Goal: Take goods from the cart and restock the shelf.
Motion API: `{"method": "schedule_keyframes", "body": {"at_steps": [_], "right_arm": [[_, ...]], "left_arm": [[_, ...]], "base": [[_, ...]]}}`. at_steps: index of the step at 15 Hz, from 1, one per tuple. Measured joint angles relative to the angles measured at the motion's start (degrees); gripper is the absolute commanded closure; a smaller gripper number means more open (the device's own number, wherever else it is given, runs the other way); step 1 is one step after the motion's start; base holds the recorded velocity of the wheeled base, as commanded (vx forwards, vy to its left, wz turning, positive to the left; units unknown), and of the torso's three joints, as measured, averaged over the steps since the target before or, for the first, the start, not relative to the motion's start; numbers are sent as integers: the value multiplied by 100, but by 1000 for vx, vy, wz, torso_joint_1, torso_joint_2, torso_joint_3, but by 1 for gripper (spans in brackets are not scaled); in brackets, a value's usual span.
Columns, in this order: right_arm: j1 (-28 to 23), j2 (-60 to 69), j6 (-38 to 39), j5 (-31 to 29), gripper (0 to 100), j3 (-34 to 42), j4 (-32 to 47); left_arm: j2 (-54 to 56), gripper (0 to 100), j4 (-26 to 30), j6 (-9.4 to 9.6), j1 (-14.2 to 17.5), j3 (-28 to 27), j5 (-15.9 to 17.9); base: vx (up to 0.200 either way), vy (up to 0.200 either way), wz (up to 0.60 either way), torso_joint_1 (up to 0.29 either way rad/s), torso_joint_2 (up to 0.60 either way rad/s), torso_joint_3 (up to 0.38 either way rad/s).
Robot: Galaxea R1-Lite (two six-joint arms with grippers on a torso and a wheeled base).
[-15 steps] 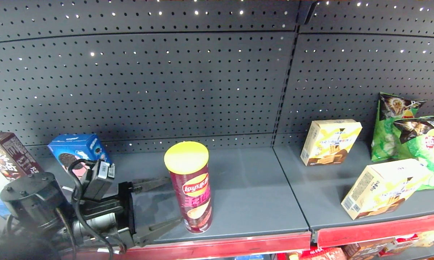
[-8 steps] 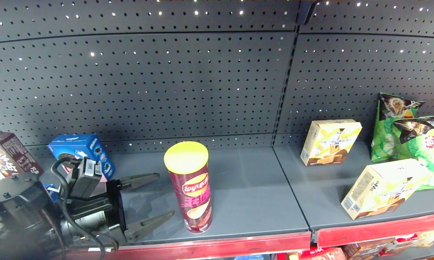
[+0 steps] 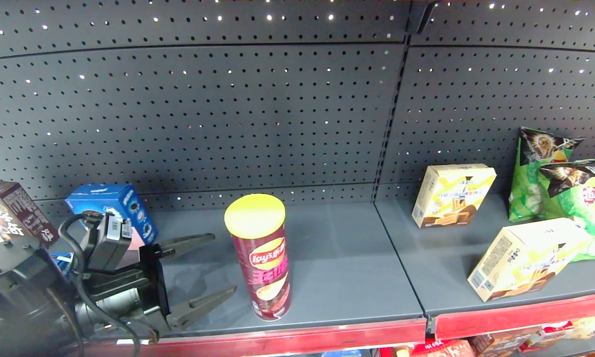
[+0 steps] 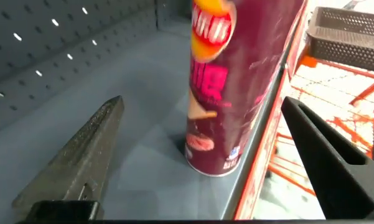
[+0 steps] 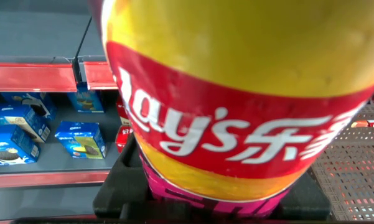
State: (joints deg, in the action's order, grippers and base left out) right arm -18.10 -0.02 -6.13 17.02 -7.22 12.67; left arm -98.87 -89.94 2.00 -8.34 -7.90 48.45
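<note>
Left gripper (image 3: 224, 264) draws back from the chips can (image 3: 262, 258), away along the shelf (image 3: 337, 267) toward its left end; jaws spread wide, now apart from the can on both sides. Can stands upright and unmoved near the shelf's front edge, well left of the joint between the two shelf boards, so I judge this placement done and the release clean. Second can (image 5: 236, 93) sits close against the right wrist camera; it is pinched there, and it is probably next to be shelved.

The chip can (image 3: 265, 258) looks glossy, the metal shelf (image 3: 342, 267) matt and smooth.
</note>
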Motion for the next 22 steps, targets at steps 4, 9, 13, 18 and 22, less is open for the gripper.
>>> {"method": "schedule_keyframes", "body": {"at_steps": [4,9,13,18,22], "right_arm": [[0,0,0,0,100,0,0],[0,0,-2,-5,100,0,0],[0,0,0,0,100,0,0],[0,0,-2,-44,100,0,0],[0,0,-7,-2,100,0,0]], "left_arm": [[634,0,4,-249,-20,-113,-775],[1571,0,272,-132,-161,-87,-2387],[2277,0,985,319,-378,93,-4131],[3574,0,1796,368,-1,492,-4793],[5338,0,3931,368,43,562,-5175]], "base": [[0,0,0,0,0,0],[0,0,0,0,0,0],[0,0,0,0,0,0],[0,0,0,0,0,0],[0,0,0,0,0,0]]}}
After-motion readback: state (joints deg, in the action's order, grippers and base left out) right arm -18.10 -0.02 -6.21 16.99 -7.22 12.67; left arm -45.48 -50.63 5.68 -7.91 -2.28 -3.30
